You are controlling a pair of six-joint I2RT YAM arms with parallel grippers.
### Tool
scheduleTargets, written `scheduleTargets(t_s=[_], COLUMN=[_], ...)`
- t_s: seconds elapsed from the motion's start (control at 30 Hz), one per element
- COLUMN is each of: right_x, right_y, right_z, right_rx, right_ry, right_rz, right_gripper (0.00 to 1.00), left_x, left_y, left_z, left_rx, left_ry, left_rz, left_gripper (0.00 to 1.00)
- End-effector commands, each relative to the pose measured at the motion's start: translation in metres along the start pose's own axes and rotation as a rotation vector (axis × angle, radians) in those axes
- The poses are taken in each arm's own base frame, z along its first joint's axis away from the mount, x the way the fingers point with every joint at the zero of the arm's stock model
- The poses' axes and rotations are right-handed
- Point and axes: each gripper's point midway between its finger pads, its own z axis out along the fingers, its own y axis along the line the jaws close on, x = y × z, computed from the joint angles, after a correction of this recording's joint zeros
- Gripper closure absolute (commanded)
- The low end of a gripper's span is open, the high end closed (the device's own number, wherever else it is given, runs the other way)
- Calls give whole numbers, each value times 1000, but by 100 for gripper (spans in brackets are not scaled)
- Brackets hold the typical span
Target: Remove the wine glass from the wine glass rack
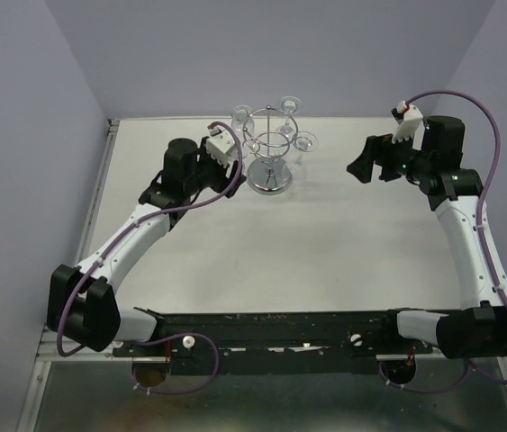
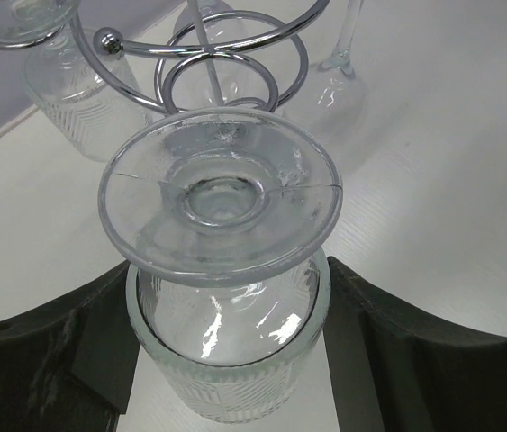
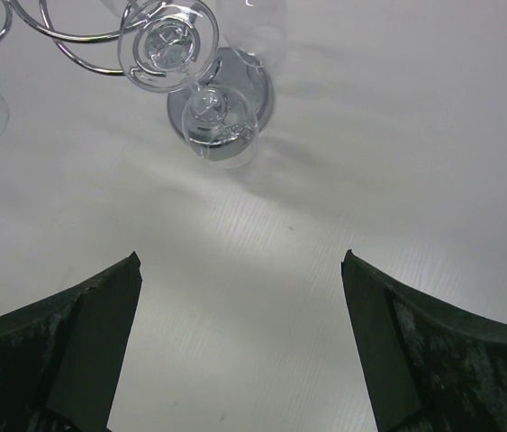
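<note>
Lavender walls (image 1: 19,135) close in a white table (image 1: 325,261), and both arms reach up the frame from its bottom edge. The left arm (image 1: 136,236) stretches toward the upper middle, where the rack (image 1: 269,177) stands on its mirrored base. The right arm (image 1: 469,243) bends at the upper right, well apart from the rack, probably so it cannot knock the stand. The right gripper (image 3: 239,360) is released and grasps nothing; bare table shows between its two sides. The left gripper (image 2: 232,279) sits at the rack's left side, clenched on the glass (image 2: 220,202), whose bowl fills the gap between the dark fingers (image 2: 55,360) and touches both. The glass hangs foot up and bowl down, as the rack stores it. Gripping the bowl looks chosen because it is the widest part and leaves the stem free to slide out along the wire. In the left wrist view the foot lies at frame centre, just below the wire loops (image 2: 226,72) at the top. I cannot tell whether the stem has cleared its hook, so I judge the glass not yet plainly off. Three other glasses (image 1: 289,105) hang round the ring at the upper middle of the overhead view. Every bowl in view is empty, mouth down.
</note>
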Motion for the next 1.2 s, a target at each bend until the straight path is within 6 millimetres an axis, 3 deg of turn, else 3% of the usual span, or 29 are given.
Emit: scheduleTargets(t_s=[0.0,0.2,0.37,0.5,0.67,0.83,0.93,1.03,1.17], right_x=[-1,-8,-31,-59,-95,-127,-146,-146,-119], right_y=[2,1,3,46,105,160,187,205,240], right_z=[2,4,0,-1,-10,-8,-8,5,32], right_rx=[-32,-42,-4,-58,-162,-168,-120,-75,-157], right_ry=[3,-5,-50,-200,-436,-634,-800,-896,-873], right_rz=[-20,-79,-286,-569,-778,-934,-1004,-981,-976], right_gripper=[0,1,8,8,8,11,13,14,15], left_x=[-29,-45,-65,-81,-107,-146,-145,-142,-130], left_y=[4,8,20,38,59,49,45,49,52], left_z=[-32,-61,-73,-68,-61,-60,-55,-49,-45], left_rx=[-66,-160,-206,-136,9,342,416,438,434], left_ry=[-22,-47,-38,-9,33,-73,-40,-47,-48], left_rz=[-16,-140,-279,-439,-661,-949,-1010,-1059,-1202], left_gripper=[100,100,100,100,100,100,100,100,100])
